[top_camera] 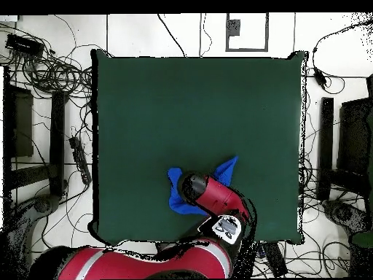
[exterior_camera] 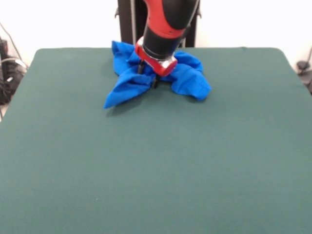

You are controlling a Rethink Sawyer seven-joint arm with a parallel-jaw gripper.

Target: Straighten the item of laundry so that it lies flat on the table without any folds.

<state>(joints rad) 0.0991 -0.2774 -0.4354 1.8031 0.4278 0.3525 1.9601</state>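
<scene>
The royal-blue T-shirt (exterior_camera: 187, 75) lies crumpled in a bunched, bow-like heap near the far edge of the green table (exterior_camera: 156, 170), close to the robot's pedestal. One pointed flap reaches toward the front left. My gripper (exterior_camera: 148, 76) hangs at a tilt over the middle of the heap. Its two black fingers (exterior_camera: 140, 68) stand apart, with the tips down in the cloth. In the overhead view the arm covers the gripper, and the shirt (top_camera: 226, 170) shows on either side of it.
The shirt sits a short way from the table edge on the robot's side (top_camera: 197, 239). Cables and equipment racks (top_camera: 44, 73) lie on the floor around the table. The black pedestal (exterior_camera: 127, 22) stands just behind the shirt.
</scene>
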